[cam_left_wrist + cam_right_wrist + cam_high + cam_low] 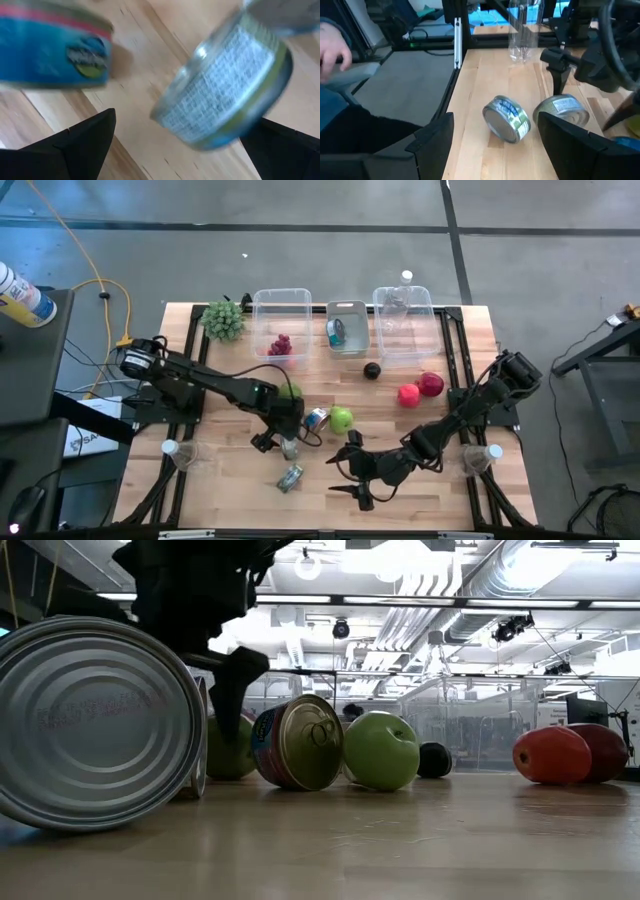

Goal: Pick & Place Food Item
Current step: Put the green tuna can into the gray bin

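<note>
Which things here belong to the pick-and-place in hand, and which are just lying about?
In the job: left gripper, fingers open around a can; clear bins.

Lying about: tipped can, blue can, green apple, red fruits, black ball. Right gripper waits near the front edge.

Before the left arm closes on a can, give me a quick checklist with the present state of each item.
1. Left claw open: ok, fingers spread wide in the left wrist view.
2. Can between its fingers: ok, the can lies tilted between them in that view.
3. Nothing else in the closing path: cannot tell; the blue can lies close beside.
4. Right claw clear of the left: ok, it sits apart near the front edge, open, holding nothing.
5. Bins free to receive: ok, though one already holds grapes.
</note>
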Robot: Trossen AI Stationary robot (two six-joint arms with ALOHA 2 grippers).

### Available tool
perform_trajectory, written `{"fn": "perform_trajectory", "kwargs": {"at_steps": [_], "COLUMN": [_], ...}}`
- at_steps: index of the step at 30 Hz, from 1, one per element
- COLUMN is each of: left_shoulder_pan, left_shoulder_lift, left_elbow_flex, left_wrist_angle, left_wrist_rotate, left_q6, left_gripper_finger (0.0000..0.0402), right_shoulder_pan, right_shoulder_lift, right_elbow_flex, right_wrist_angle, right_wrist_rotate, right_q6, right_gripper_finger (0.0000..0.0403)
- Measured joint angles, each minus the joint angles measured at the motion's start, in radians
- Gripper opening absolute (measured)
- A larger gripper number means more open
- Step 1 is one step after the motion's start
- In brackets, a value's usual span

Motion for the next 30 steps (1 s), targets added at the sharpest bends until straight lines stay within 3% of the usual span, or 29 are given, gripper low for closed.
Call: {"fn": "perform_trajectory", "kwargs": {"at_steps": [16,23,30], "left_shoulder_pan": [0.013,0.012,0.012], "left_shoulder_lift": [0.006,0.006,0.006], "left_elbow_flex": [0.0,0.005,0.006], "left_wrist_angle": [0.017,0.023,0.024], "left_wrist_rotate": [0.047,0.041,0.038], "left_q6": [0.066,0.044,0.051], "left_gripper_finger": [0.0386,0.0333,0.0237], "right_shoulder_pan": [-0.019,-0.019,-0.02], "right_shoulder_lift": [0.0,0.0,0.0], "right_elbow_flex": [0.0,0.0,0.0], "right_wrist_angle": [-0.003,-0.006,0.001], "right_wrist_rotate": [0.0,0.0,0.0], "right_q6": [-0.02,-0.019,-0.019], "right_gripper_finger": [0.0279,0.0279,0.0279]}}
